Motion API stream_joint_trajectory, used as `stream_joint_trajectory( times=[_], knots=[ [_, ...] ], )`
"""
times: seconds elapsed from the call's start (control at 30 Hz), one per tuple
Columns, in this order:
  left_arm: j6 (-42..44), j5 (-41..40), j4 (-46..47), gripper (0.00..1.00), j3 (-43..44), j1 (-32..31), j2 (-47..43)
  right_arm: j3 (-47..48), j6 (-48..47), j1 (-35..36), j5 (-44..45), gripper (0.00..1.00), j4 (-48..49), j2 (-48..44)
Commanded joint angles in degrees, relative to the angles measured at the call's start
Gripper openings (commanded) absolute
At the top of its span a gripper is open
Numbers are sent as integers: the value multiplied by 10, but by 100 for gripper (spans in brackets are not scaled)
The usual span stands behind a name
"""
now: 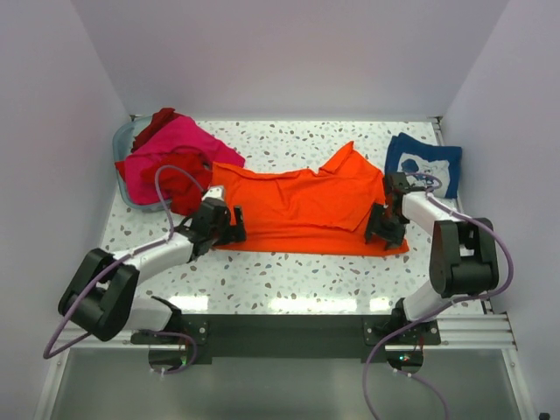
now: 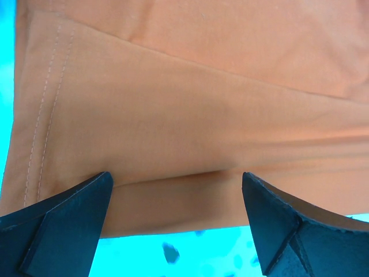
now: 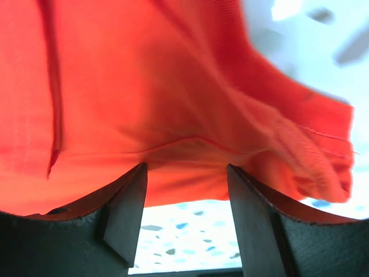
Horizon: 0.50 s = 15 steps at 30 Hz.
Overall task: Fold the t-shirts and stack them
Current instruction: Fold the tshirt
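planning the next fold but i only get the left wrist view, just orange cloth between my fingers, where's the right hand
observer: the right hand is at the near right corner of the orange shirt, fingers apart at the hem.
operator: is the shirt lying flat
observer: mostly, spread across the middle of the table, but its right part is folded over on itself.
operator: anything already folded
observer: a navy shirt lies folded at the far right.
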Motion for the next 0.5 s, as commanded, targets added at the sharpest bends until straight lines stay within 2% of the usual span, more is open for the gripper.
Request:
stream_joint_trajectory(
  times=[0.0,0.23,0.37,0.47],
  knots=[
    [-64,-24,-53,100,-48,-43,-33,-16,1,-13,47,62,-67,-30],
    [-122,-57,-127,100,-71,-97,-128,0,13,-13,68,65,-107,-101],
    [-119,-93,-174,100,-33,-97,-172,41,4,-3,32,67,-118,-149],
    [-100,-117,-182,100,3,-97,-148,60,2,5,-27,66,-94,-162]
  ],
)
